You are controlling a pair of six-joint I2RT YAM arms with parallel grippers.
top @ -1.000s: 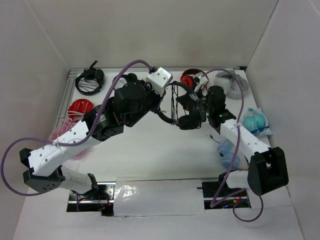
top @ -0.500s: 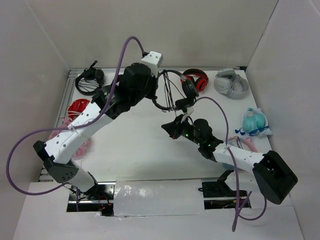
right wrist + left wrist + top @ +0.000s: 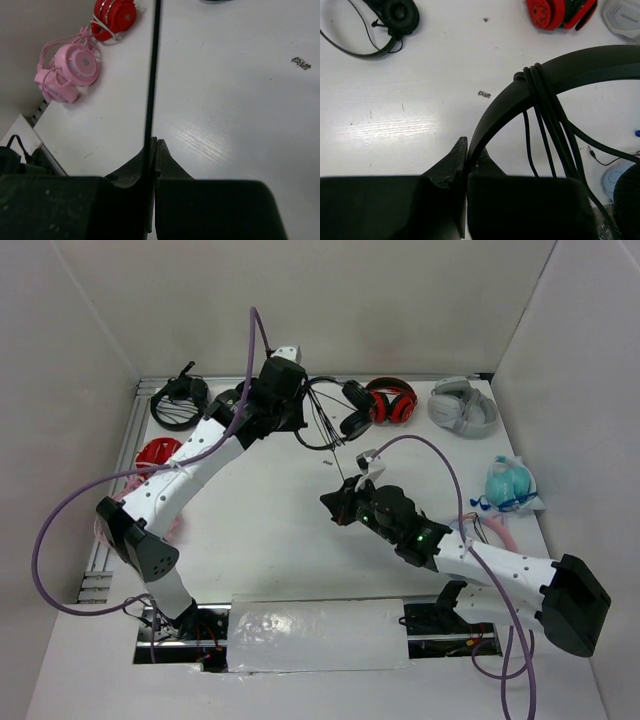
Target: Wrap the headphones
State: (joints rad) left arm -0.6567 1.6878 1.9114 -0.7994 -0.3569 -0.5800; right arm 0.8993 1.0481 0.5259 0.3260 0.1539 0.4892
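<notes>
Left gripper [image 3: 466, 150] clamps the headphones [image 3: 600, 57] by the headband [image 3: 492, 117], far side; right gripper [image 3: 152, 145] pinches their cable [image 3: 151, 75], seemingly taut.

No text, label, brand, number or sign can be read in any of our views; one small dark speck [image 3: 484, 94] on the white table [image 3: 420, 125] is too small for us to make out.

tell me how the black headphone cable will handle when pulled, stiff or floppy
Probably floppy: the cable hangs in loose loops over the headband. It looks straight only where the right gripper pinches it taut, so it would likely sag if released. Being thin and smooth, it may slip out of that pinch.
</notes>
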